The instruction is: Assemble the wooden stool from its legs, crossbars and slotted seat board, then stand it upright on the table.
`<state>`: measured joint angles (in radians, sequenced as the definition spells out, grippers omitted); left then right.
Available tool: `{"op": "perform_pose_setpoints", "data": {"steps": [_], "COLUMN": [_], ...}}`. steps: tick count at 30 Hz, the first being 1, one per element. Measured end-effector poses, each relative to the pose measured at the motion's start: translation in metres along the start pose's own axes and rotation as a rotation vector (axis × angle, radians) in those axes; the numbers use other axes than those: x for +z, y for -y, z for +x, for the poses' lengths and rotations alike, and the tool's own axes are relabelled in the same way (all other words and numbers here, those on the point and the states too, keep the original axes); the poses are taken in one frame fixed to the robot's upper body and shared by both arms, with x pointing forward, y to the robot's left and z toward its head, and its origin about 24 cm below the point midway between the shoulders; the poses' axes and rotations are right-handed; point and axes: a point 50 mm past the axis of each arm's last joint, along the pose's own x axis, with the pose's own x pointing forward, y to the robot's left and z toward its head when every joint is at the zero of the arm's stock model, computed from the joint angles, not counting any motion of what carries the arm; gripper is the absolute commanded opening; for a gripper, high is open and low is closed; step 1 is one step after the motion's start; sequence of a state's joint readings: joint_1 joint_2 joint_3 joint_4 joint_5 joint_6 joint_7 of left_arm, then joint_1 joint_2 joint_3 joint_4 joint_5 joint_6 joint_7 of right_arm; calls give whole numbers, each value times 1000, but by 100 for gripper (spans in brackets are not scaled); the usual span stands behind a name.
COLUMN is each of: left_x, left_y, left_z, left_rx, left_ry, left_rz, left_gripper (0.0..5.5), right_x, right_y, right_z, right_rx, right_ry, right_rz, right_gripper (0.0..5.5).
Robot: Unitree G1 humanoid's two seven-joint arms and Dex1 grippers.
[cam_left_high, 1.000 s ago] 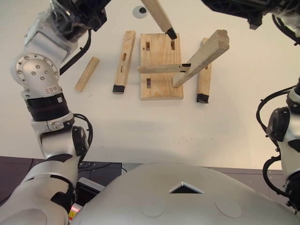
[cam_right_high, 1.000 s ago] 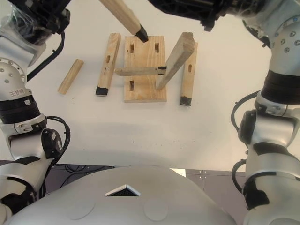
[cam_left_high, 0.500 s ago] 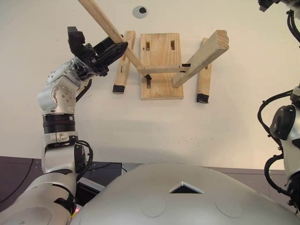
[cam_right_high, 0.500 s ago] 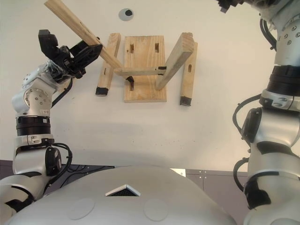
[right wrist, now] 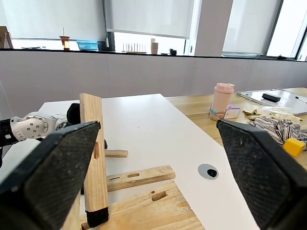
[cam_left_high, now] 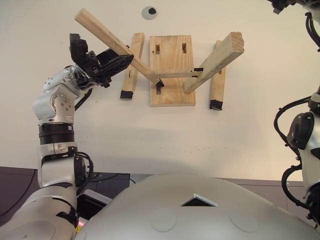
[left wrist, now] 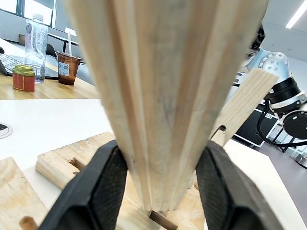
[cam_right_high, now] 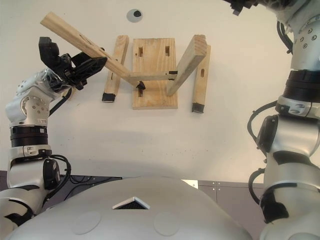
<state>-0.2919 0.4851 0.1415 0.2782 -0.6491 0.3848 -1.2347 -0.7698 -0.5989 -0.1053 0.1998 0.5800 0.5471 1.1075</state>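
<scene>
Because this leg [cam_left_high: 97,31] has to meet both a slot and the crossbar [cam_left_high: 175,74], my left claw [cam_left_high: 122,55] is clamped on it partway along. I hold it tilted, so its lower end dips past my fingertips to the seat board [cam_left_high: 172,95], lying flat on the table. Whether it has entered the slot, I cannot tell. The crossbar's other end sits in a second leg [cam_left_high: 215,62], leaning up on the board's far side from my claw. Two spare legs lie flat: one [cam_left_high: 131,67] just below my claw, another [cam_left_high: 217,90] beyond the leaning one. My right claw [right wrist: 158,123] hangs high and well apart, spread wide and empty, clear of the work, I judge.
</scene>
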Motion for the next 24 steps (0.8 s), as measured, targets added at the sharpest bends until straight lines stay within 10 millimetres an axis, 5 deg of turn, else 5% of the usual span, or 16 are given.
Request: {"op": "perform_pose_setpoints", "data": {"steps": [24], "left_x": [23], "left_y": [-1], "left_z": [-5], "left_rx": [-207], "left_ry": [-279], "left_rz": [298], "left_gripper": [201], "right_x": [-17], "right_y": [-3], "right_z": [-1], "right_rx": [3], "right_ry": [-28], "right_rz": [14], "right_gripper": [448]}}
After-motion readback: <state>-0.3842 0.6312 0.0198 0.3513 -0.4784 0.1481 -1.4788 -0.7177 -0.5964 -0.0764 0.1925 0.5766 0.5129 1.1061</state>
